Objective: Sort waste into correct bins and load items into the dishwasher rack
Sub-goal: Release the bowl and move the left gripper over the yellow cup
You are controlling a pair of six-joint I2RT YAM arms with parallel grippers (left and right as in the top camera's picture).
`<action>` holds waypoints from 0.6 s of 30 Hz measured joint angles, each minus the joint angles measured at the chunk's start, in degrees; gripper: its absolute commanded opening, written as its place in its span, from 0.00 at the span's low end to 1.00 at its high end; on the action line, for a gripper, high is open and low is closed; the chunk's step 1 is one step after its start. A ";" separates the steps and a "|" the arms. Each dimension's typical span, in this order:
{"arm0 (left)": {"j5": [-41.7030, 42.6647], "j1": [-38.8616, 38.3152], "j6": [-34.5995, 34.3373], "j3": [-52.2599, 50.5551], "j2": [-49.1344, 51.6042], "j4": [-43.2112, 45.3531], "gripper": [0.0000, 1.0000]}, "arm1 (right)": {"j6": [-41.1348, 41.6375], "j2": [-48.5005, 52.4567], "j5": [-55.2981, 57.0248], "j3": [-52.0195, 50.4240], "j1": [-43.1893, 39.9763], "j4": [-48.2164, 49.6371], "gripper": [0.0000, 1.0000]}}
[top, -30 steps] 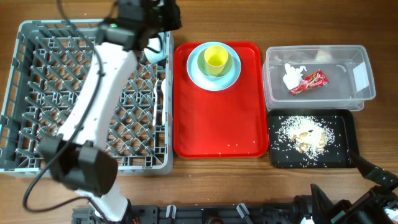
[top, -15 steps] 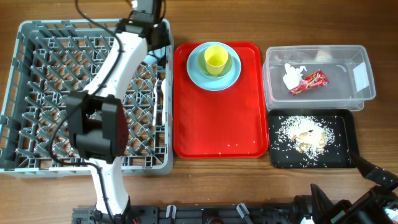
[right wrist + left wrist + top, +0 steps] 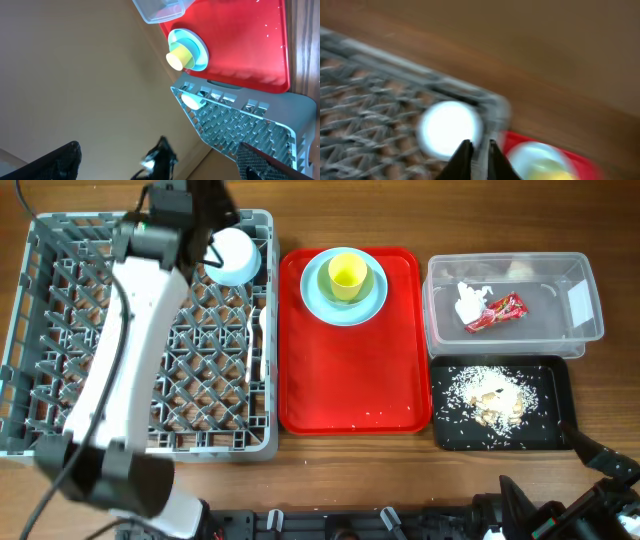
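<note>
A flat red tray (image 3: 350, 370) with rounded corners and a low raised rim lies on a brown wooden table (image 3: 620, 220), long side running front to back, about mid-table. The table's grain runs left to right. In the blurred left wrist view, a red corner of the tray (image 3: 512, 139) shows low in the picture against the table (image 3: 545, 95). The right wrist view shows the tray (image 3: 240, 45), a strip of table (image 3: 302, 50) and a plain beige background (image 3: 75, 75).

a pale bowl (image 3: 236, 253) sits, seemingly inverted, in the grey rack (image 3: 215, 380), far right corner; yellow cup (image 3: 346, 277) on blue plate (image 3: 372, 302).
</note>
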 measured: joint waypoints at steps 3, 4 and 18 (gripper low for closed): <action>4.37 -6.29 -0.61 0.37 -2.03 0.22 0.41 | 0.00 0.00 0.00 0.00 0.00 0.00 1.00; 5.22 -7.82 -0.50 0.37 -1.55 0.22 0.46 | 0.00 0.00 0.00 0.00 0.00 0.00 1.00; 7.58 -22.75 11.10 0.35 21.20 11.37 0.44 | 0.00 0.00 0.00 0.00 0.00 0.00 1.00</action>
